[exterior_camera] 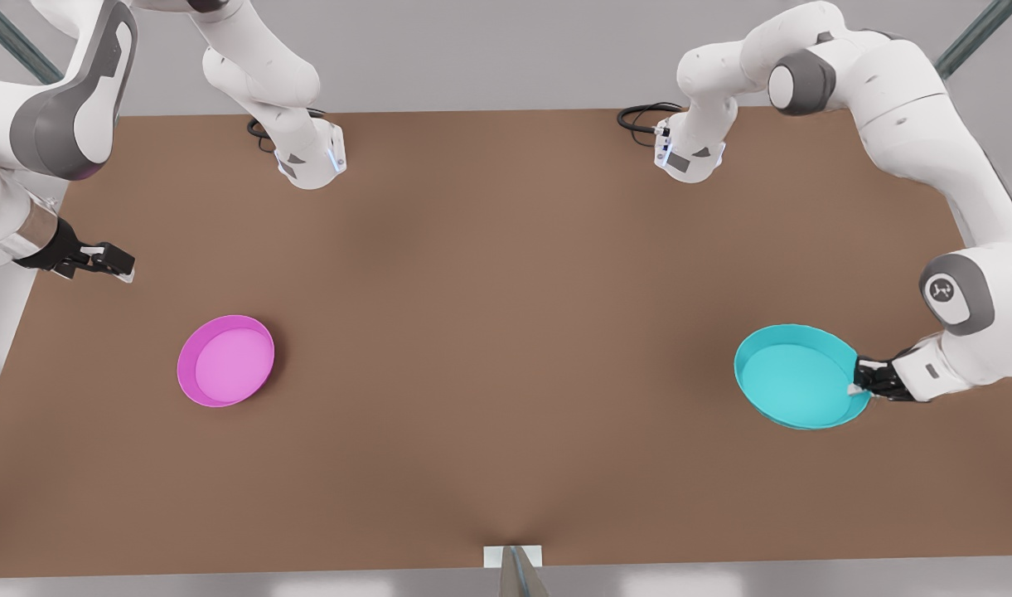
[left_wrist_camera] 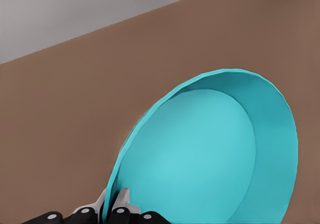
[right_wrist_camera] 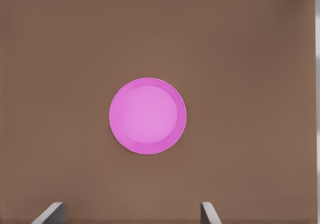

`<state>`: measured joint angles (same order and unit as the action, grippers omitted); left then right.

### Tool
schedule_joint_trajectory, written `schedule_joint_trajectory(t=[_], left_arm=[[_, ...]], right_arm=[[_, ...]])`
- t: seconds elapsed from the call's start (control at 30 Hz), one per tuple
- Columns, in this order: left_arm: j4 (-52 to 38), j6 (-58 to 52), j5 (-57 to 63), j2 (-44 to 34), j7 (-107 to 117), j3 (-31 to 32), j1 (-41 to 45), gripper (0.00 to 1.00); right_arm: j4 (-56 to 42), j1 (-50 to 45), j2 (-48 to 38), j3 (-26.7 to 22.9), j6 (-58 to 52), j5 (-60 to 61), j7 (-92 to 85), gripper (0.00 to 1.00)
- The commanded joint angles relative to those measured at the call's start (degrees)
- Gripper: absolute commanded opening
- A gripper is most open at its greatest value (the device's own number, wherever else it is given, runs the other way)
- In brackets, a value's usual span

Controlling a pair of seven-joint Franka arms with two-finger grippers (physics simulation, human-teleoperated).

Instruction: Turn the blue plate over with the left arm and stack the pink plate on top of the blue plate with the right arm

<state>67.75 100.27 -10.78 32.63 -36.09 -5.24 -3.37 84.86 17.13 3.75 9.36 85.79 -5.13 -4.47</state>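
The blue plate (exterior_camera: 796, 377) is at the front view's right, open side up and tipped a little. My left gripper (exterior_camera: 859, 385) is shut on its rim on the side nearest that table edge. In the left wrist view the rim of the blue plate (left_wrist_camera: 200, 154) runs between the two fingers of the left gripper (left_wrist_camera: 114, 200). The pink plate (exterior_camera: 225, 361) lies flat and open side up at the front view's left. My right gripper (exterior_camera: 118, 265) hovers open behind and to the left of it, apart from it. From above, the pink plate (right_wrist_camera: 147, 115) lies beyond the spread right gripper (right_wrist_camera: 131, 213).
The brown table (exterior_camera: 506, 332) is bare between the two plates. Both arm bases (exterior_camera: 311, 157) stand at the far edge with black cables. A small white bracket (exterior_camera: 512, 557) sits at the middle of the near edge.
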Motion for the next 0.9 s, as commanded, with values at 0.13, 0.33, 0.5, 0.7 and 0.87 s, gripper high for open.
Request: schedule_joint_trajectory(t=[0.13,0.33,0.5,0.7,0.87], left_arm=[[-4.4,-2.5,20.8,-3.1,66.8,0.0,18.2,0.21],[-2.1,5.4,18.0,9.7,84.1,-51.4,69.5,0.21],[7.9,14.5,23.8,23.5,106.6,-66.0,92.8,0.21],[11.4,11.4,57.2,32.7,154.6,-52.0,94.5,0.21],[12.1,5.6,67.0,35.9,168.4,-44.3,94.9,0.21]], right_arm=[[0.0,0.1,-0.1,0.0,-0.1,0.0,-0.1,1.00],[0.0,0.0,0.0,0.0,-0.1,0.0,-0.1,1.00],[0.0,0.0,0.2,0.0,-0.1,0.0,-0.1,1.00],[0.0,0.0,0.2,0.0,-0.8,0.1,0.0,1.00],[0.0,0.0,0.3,0.0,-0.9,0.1,0.0,1.00]])
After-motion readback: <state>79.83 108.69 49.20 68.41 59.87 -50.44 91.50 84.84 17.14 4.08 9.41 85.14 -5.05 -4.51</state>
